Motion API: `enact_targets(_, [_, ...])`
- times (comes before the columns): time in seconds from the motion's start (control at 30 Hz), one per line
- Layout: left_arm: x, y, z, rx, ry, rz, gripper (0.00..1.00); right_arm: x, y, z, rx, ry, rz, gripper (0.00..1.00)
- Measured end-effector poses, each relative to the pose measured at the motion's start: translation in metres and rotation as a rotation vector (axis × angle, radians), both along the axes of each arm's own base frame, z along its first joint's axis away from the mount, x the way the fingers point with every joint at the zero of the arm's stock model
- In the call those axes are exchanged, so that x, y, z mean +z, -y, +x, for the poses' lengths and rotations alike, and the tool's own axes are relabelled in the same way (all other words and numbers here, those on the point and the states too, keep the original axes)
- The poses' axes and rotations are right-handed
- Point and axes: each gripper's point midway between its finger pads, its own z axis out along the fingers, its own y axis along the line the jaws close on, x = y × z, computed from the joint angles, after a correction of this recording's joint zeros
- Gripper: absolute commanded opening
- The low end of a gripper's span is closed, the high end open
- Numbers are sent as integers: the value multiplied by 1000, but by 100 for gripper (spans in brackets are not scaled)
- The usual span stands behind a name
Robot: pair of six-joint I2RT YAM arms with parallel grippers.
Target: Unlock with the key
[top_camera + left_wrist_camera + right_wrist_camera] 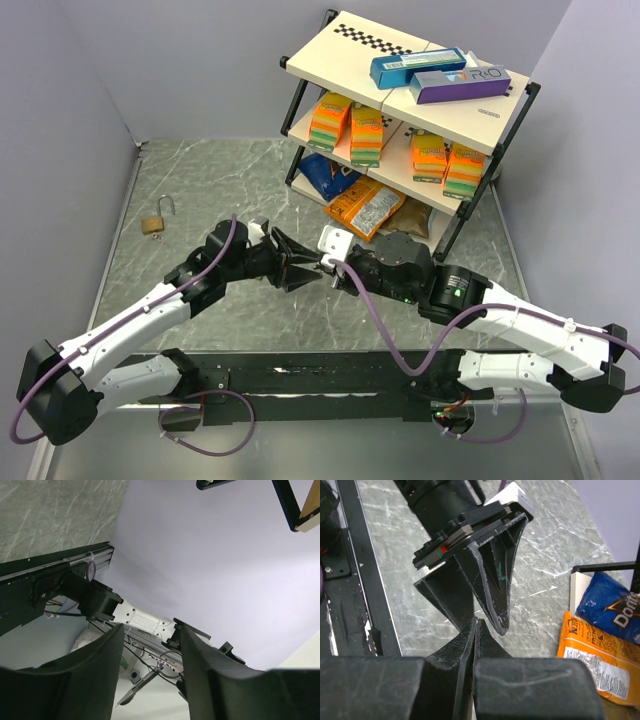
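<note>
1. The left pincer (305, 268) and the right pincer (476, 625) meet tip to tip over the middle of the grey marbled desk (220, 180).
2. The left pincer's black fingers (100, 675) stand apart, and no grip on anything can be made out.
3. The right pincer's fingers are pressed flat together. Whether anything is pinched between them cannot be told.
4. In the left wrist view, a small wire ring with a thin dark metal key (141, 681) shows in the gap between the left fingers. It is too small to tell what carries it.
5. A brass padlock with a raised silver shackle (155, 222) lies on the desk, well apart from both pincers, toward the left wall.
6. A black-framed shelf rack with pale boards (350, 50) stands at the far right.
</note>
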Motion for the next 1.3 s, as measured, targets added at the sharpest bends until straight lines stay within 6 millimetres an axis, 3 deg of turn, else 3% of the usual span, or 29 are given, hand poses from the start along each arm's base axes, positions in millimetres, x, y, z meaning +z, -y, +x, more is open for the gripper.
enact_targets(0.3, [-3, 2, -3, -21, -21, -2, 36, -9, -1, -1, 10, 63, -59, 0])
enact_targets(0.7, [2, 5, -6, -50, -35, -30, 36, -20, -5, -1, 10, 230, -154, 0])
enact_targets(0.83, [1, 6, -5, -48, -47, -29, 27, -22, -7, 1, 1, 288, -171, 0])
enact_targets(1.13, [-3, 6, -5, -43, -60, -32, 17, -25, -8, 1, -2, 370, -196, 0])
enact_targets(1.3, [-11, 5, -6, -45, -73, -25, 19, -32, -6, 0, 9, 383, -215, 0])
